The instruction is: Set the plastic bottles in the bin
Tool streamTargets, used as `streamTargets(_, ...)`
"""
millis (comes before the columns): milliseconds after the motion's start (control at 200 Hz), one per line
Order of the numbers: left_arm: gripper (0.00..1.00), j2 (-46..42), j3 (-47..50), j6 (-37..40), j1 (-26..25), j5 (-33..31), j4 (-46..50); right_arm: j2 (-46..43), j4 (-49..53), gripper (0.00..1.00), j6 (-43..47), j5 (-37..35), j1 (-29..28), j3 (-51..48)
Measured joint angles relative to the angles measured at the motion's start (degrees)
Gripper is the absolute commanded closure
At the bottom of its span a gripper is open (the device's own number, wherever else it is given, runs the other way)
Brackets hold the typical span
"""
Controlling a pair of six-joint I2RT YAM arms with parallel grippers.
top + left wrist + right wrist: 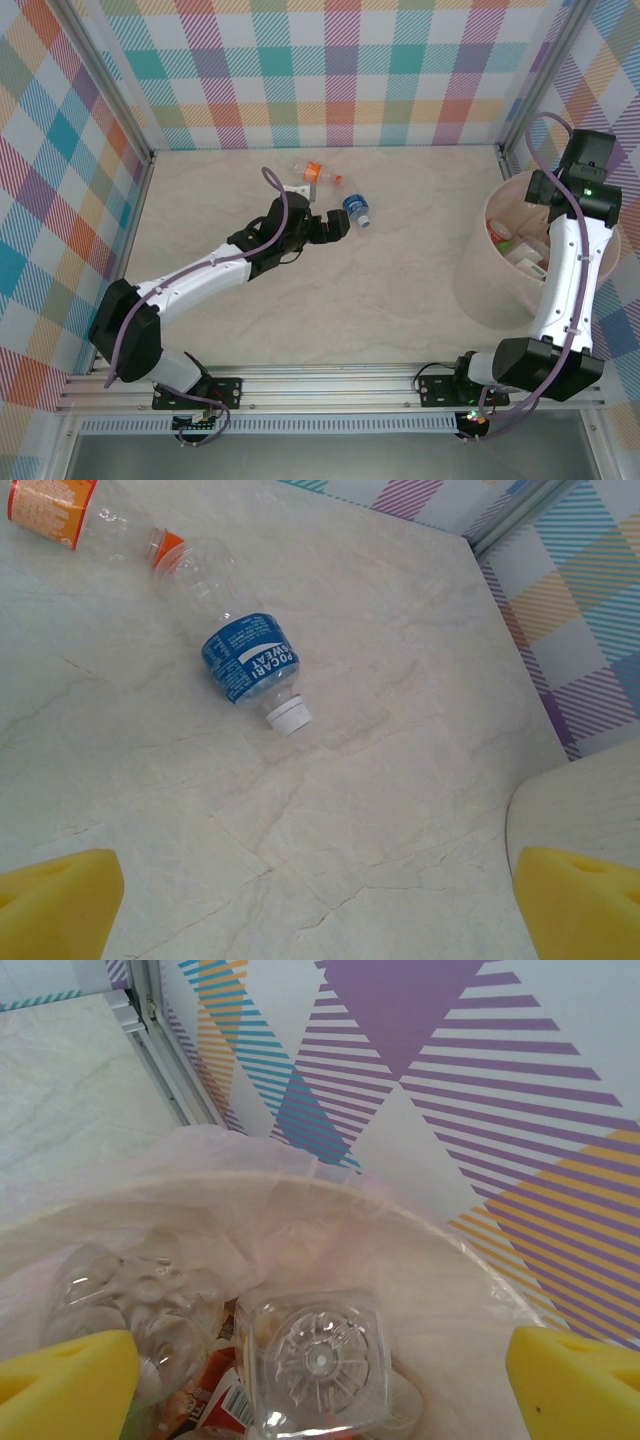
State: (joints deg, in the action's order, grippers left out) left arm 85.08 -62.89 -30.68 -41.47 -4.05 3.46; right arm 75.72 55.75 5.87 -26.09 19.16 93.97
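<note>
From above, the bin (478, 262) stands at the right side of the table (400, 300), and a heap of bottles (522, 255) lies inside it. They cannot be counted here because the right arm (568, 270) crosses over the rim. Two bottles lie on the table, well apart from the bin: an orange-labelled bottle (318, 174) near the back wall (330, 70) and a blue-labelled bottle (356, 209) just in front of it. The left gripper (336, 223) sits close to the blue one, just short of it. In the left wrist view, the blue-labelled bottle (245, 660) lies on its side with its white cap towards the camera, and its base is just beside the orange cap of the orange-labelled bottle (70, 515). The left gripper (320, 910) is spread wide and holds nothing. In the right wrist view, the right gripper (320, 1390) hangs over the bin (300, 1185) with its yellow fingers (60, 1385) far apart and gripping nothing. Below it, inside the bin, are a square-based clear bottle (318, 1360) seen base-on, a second clear bottle (120, 1300) to its left, and scraps of red label (225, 1405) beneath them. That makes at least three bottles in the bin.
</note>
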Motion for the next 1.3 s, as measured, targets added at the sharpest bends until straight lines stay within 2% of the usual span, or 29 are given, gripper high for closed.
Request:
streamTargets(165,0.00,0.96,-0.37,-0.02,0.00,0.37,0.31,0.11,0.90,0.11,-2.19,1.97,0.00,1.25)
streamTargets(250,0.00,1.07,-0.74,-0.02,0.00,0.52,0.90,0.63,1.40,0.09,-3.37,3.17,0.00,2.97)
streamTargets(370,0.00,1.07,-0.79,-0.26,0.00,0.48,0.92,0.68,1.75,0.00,-5.05,8.48,0.00,3.50)
streamTargets(610,0.00,0.00,0.46,-2.89,0.00,-3.15,1.18,-0.50,2.91,0.00,-9.29,19.78,-2.25,5.38)
streamTargets(725,0.00,-2.49,2.40,-4.68,0.09,-7.37,2.64,-2.56,2.25,0.00,-11.76,24.59,-8.24,6.16)
streamTargets(945,0.00,-6.40,4.63,-9.22,1.81,-15.78,7.21,0.04,-3.15,0.00,-14.58,31.01,-25.24,7.52)
streamTargets(1110,0.00,-8.61,6.19,-12.90,3.32,-20.50,10.93,7.28,-8.13,0.00,-14.91,32.65,-32.35,6.84)
streamTargets(1300,0.00,-9.57,8.85,-14.45,4.68,-20.76,13.11,15.98,-12.00,0.00,-14.62,33.29,-36.65,2.45)
